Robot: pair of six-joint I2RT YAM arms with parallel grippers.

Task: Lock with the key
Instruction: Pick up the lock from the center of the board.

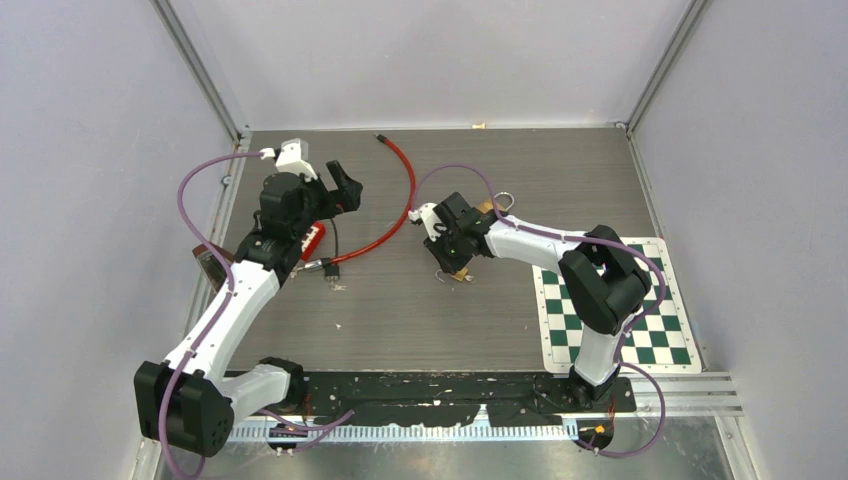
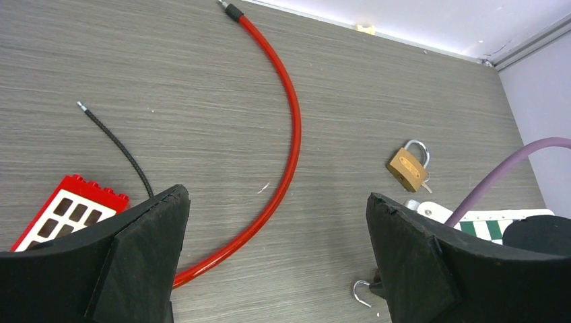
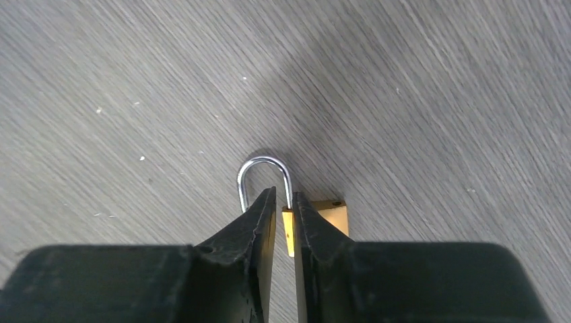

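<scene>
My right gripper (image 3: 284,195) is nearly shut just above a small brass padlock (image 3: 333,215) lying on the table; its silver shackle (image 3: 264,171) sticks out past the fingertips with one leg free of the body. In the top view that gripper (image 1: 452,260) is at table centre with the padlock (image 1: 461,270) under it. A second brass padlock (image 2: 407,168) lies behind it (image 1: 500,205), with what looks like a small key (image 2: 426,186) at its side. My left gripper (image 2: 277,196) is open and empty, hovering to the left (image 1: 345,190).
A red cable (image 1: 400,190) curves across the table between the arms, also in the left wrist view (image 2: 293,128). A red block lock (image 1: 313,238) and a black cable (image 2: 121,145) lie by the left gripper. A green checkered mat (image 1: 660,330) lies at the right.
</scene>
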